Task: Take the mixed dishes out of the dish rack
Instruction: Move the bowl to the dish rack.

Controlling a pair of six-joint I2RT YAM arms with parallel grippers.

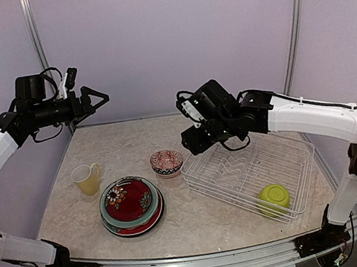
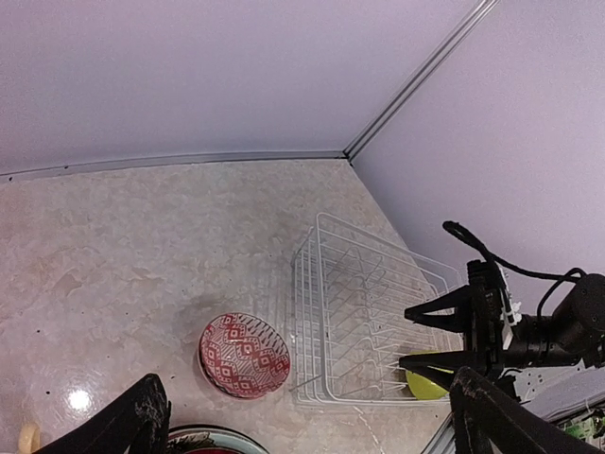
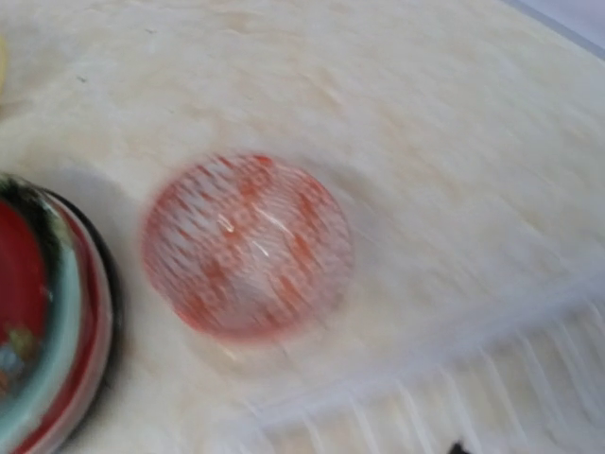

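Rack: the white wire dish rack (image 1: 251,167) sat on the right half of the table (image 1: 196,226), set at an angle to the table's edge.
In the rack: a lime green bowl (image 1: 274,198) lay in the near right corner with its foot ring showing. The other prongs were bare.
Beside the rack: a red-and-white bowl (image 1: 166,162) stood upright on the table just off the rack's left end. I could not tell whether it touched the wire.
Further left: a stack of plates (image 1: 131,206) lay near the front edge, with a red floral plate on top, a teal rim under it and a black rim lowest.
Mug: a yellow mug (image 1: 86,179) stood upright just beyond the plates, handle towards the bowl.
Right gripper (image 2: 421,336): it hung above the rack's far left corner, fingers parted, nothing between them. Its own camera gave only a smeared view of the red-and-white bowl.
Left gripper (image 1: 100,103): it was held high over the table's far left corner, fingers spread wide and holding nothing.
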